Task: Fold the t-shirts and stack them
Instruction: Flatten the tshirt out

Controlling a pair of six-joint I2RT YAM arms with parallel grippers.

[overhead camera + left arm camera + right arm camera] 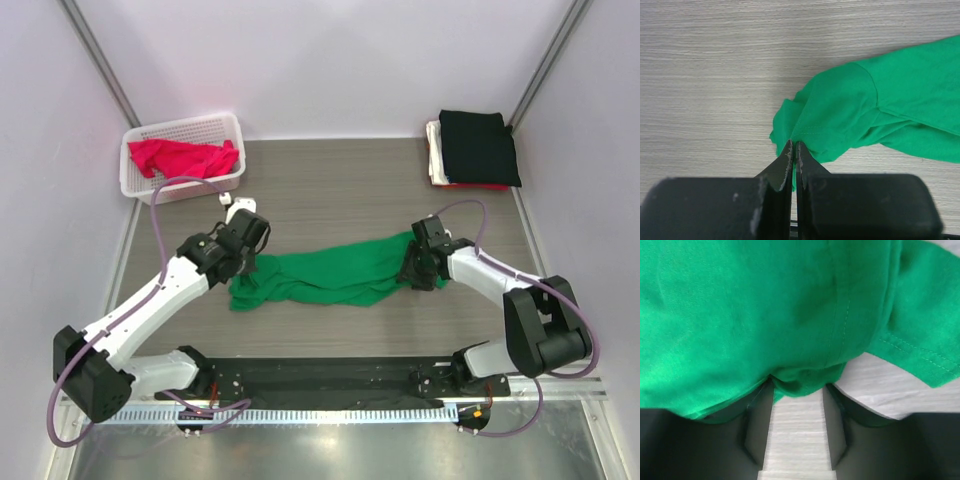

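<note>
The bright green t-shirt (335,272) lies bunched in a long strip across the middle of the table. My left gripper (246,266) is at its left end. In the left wrist view the left gripper (794,145) is shut on a fold of the green shirt (855,107). My right gripper (414,272) is at the shirt's right end. In the right wrist view the right gripper (799,386) has its jaws apart, and the green cloth (765,310) drapes over its fingertips with a small bunch between them.
A white lattice basket (136,183) at the back left holds a red-pink shirt (180,156). A folded stack with a black shirt (478,146) on top, white and red beneath, sits at the back right. Walls enclose the table.
</note>
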